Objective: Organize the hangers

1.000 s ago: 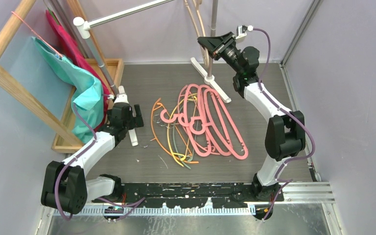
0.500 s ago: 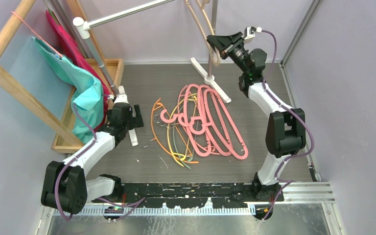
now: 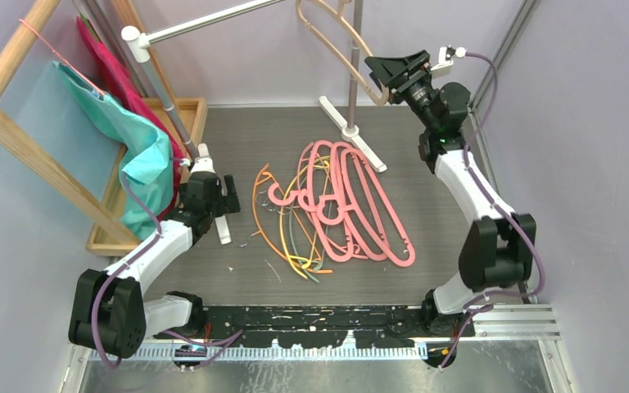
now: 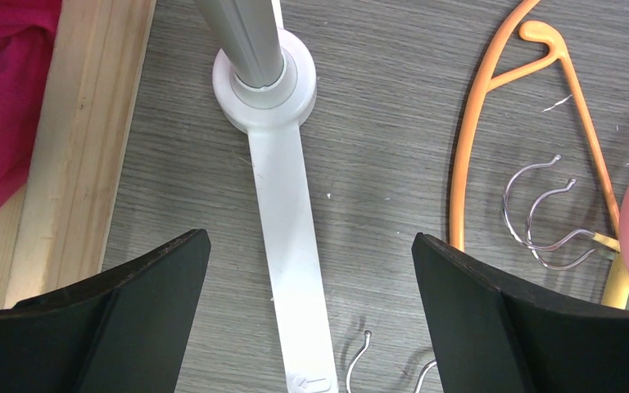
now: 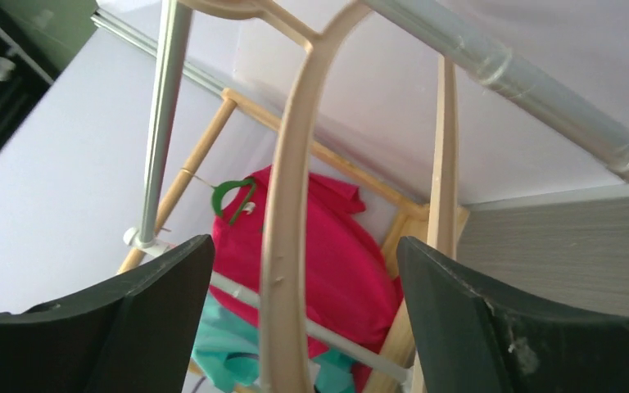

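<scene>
Surroundings: a wooden frame (image 3: 16, 139) is seen at the far left, with teal cloth (image 3: 143, 155) and red cloth (image 3: 115, 74) draped on it. A silver rail (image 3: 213, 22) is carried on grey poles.
In the way: a pole's white foot (image 4: 291, 246) lies directly beneath the left end effector (image 4: 307, 244). The other pole (image 3: 357, 57) stands just beside the right end effector (image 5: 303, 241).
The hangers: most are heaped on the grey desk (image 3: 237, 131), between the arms. A beige hanger (image 5: 282, 246) is seen up by the rail; whether its hook rests there cannot be told.
Materials and shapes: thick pink hangers (image 3: 360, 213) are rounded loops of plastic. The orange hanger (image 4: 467, 164) is thin and curved, with bare wire hooks (image 4: 540, 205) beside it. The desk is wood-grained.
Left arm: it is held low and reaches forward, the end effector spread wide above the foot, gripping nothing.
Right arm: it is stretched high toward the rail, the end effector spread wide, the beige hanger's limb between the fingers but not pinched.
</scene>
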### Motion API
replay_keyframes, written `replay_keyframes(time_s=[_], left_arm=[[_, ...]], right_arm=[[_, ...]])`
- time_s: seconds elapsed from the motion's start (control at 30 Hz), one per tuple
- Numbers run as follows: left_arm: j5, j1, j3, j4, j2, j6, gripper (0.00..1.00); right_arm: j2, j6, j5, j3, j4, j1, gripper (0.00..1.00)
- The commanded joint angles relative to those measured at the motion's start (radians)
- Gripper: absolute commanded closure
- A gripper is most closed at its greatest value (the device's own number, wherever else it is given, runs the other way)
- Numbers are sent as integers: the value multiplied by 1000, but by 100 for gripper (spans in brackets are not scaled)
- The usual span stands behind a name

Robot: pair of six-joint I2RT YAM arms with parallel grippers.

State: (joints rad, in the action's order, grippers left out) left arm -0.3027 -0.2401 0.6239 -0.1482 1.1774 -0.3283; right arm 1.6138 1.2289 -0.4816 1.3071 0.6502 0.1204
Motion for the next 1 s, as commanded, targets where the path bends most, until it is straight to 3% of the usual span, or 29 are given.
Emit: replay_keyframes(time_s=[0.0,0.3,0.47,0.63,0.77,0.87,0.97], left_arm=[[-13,1,1,27,-15,1,2],[-8,2,3,31,-8,3,2],[-7,2,4,32,-9,3,2],[-2,2,6,33,-4,3,2],[9,2,4,32,-4,-2,2],[14,2,-3,43,-8,-5,2],[12,2,4,37,-1,-5,2]], right_arm=[[-196,-284,150,-17,-166,-3,9],[-377,-682,520,-35,-492,31,0],[-466,-918,977,-81,-641,197,1],[-547,-958,1201,-221,-755,418,5],[-635,-844,1235,-415,-827,529,12],[-673,-766,1161,-547,-863,551,22],[-615,-732,1070,-601,-924,557,25]])
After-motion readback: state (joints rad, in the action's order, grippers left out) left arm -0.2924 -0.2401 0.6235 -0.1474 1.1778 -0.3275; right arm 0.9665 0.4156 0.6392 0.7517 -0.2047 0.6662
